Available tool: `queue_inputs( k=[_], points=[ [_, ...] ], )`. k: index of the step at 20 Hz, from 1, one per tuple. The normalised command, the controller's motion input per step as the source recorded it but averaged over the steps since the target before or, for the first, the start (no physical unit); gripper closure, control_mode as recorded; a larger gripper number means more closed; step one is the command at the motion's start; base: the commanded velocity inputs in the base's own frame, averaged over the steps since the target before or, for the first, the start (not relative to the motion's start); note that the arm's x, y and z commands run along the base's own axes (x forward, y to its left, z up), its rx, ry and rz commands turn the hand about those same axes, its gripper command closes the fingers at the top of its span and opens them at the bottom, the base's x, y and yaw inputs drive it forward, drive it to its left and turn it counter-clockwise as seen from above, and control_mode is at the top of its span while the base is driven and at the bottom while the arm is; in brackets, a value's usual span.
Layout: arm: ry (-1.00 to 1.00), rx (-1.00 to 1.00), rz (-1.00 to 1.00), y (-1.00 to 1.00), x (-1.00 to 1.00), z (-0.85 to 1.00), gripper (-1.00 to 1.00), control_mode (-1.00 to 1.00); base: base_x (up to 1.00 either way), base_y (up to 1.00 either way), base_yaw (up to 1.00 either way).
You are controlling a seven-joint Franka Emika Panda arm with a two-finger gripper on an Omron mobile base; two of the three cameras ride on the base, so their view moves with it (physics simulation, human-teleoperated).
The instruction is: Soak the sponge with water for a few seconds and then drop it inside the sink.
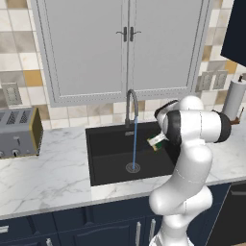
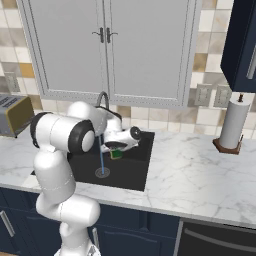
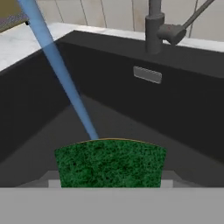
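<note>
Holding the sponge over the sink, our gripper is closed on it, green scouring face toward the hand camera. In the left base view the sponge sits at about 3 o'clock from the water, near but apart; in the hand view the stream seems to meet the sponge's upper edge at 11 o'clock, so we cannot tell whether it is truly wetted. We judge the main risk is releasing early with the sponge dry, caused by this lateral offset. Second risk: overshooting toward the faucet and knocking it. A drop from here should still land inside the basin.
</note>
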Motion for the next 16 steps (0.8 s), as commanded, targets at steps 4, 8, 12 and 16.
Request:
queue_inputs(
  k=[4, 8, 12, 16],
  points=[
    [0.32, -0.14, -0.17, 0.0, 0.0, 0.0, 1.0, -1.0, 0.0, 0.0, 0.0],
    [0.32, -0.17, -0.19, 0.0, 0.0, -0.05, 1.0, -1.0, 0.0, 0.0, 0.0],
    [0.19, -0.15, -0.18, 0.0, 0.01, -0.01, 1.0, -1.0, 0.0, 0.0, 0.0],
    [0.09, -0.09, -0.17, -0.01, 0.0, -0.04, 1.0, -1.0, 0.0, 0.0, 0.0]
  ],
)
